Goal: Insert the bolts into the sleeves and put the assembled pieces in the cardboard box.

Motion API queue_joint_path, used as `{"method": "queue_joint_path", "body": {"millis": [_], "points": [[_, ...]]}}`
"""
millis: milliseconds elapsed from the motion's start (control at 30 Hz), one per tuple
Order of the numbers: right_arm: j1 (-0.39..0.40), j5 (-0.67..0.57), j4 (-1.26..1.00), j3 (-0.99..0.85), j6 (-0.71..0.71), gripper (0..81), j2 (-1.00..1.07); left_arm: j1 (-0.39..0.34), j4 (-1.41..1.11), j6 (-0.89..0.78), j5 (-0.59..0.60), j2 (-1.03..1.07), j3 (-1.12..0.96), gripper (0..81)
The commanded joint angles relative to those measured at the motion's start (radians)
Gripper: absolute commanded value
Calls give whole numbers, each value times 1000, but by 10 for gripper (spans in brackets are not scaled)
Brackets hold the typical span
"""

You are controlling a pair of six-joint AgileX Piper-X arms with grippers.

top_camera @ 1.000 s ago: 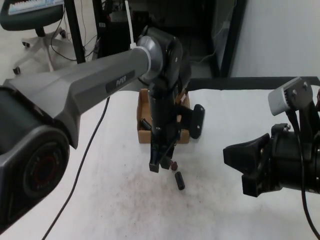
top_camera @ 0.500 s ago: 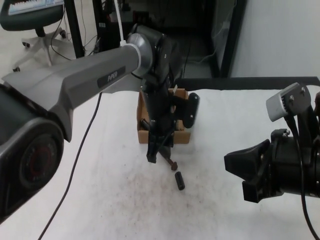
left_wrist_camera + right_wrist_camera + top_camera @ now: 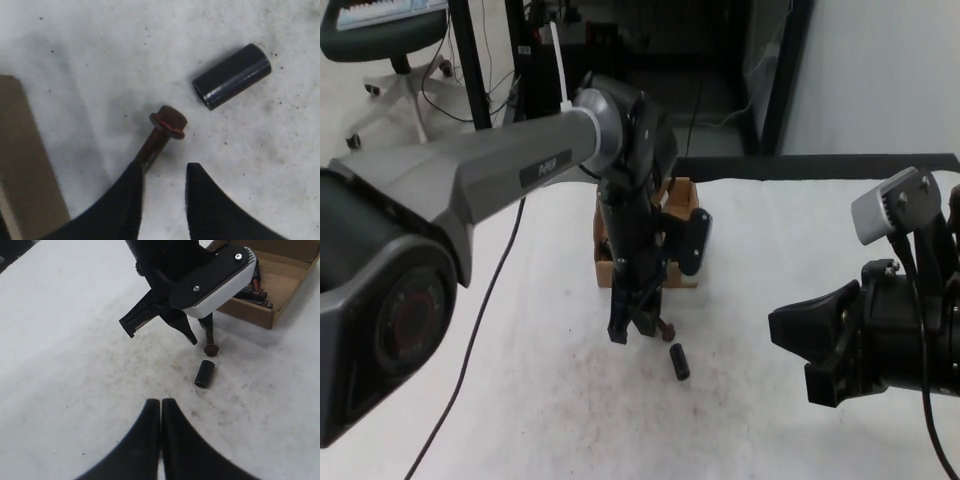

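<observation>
A rusty bolt [image 3: 167, 125] lies on the white bench, its head pointing toward a black sleeve [image 3: 231, 76] a short way off. My left gripper [image 3: 165, 170] hovers over the bolt's shank end, open; the shank runs along the outside of one finger, not between the two. From above, the bolt [image 3: 665, 326] and sleeve [image 3: 679, 361] lie just in front of the cardboard box [image 3: 678, 188], with the left gripper [image 3: 630, 330] beside them. My right gripper [image 3: 161, 402] is shut and empty, hanging back from the sleeve [image 3: 204, 373] and bolt [image 3: 209, 342].
The cardboard box [image 3: 250, 315] holds several dark pieces [image 3: 252, 287]. The left arm's wrist camera housing [image 3: 215, 277] hangs over the box's near edge. The bench's back edge runs behind the box. Bare stained cloth spreads in front of the sleeve.
The left arm has shifted a little toward the left and turned at the wrist. Bolt and sleeve stay put on the bench. The right arm has barely moved.
</observation>
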Motion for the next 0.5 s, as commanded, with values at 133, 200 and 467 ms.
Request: {"method": "queue_joint_path", "body": {"millis": [133, 200, 467], "points": [[-3, -9, -1, -9, -8, 8, -11, -24, -33, 1, -9, 15, 0, 276], [-3, -9, -1, -9, -8, 8, -11, -26, -34, 1, -9, 18, 0, 276], [-3, -9, -1, -9, -8, 8, -11, -25, -77, 1, -6, 19, 3, 276]]}}
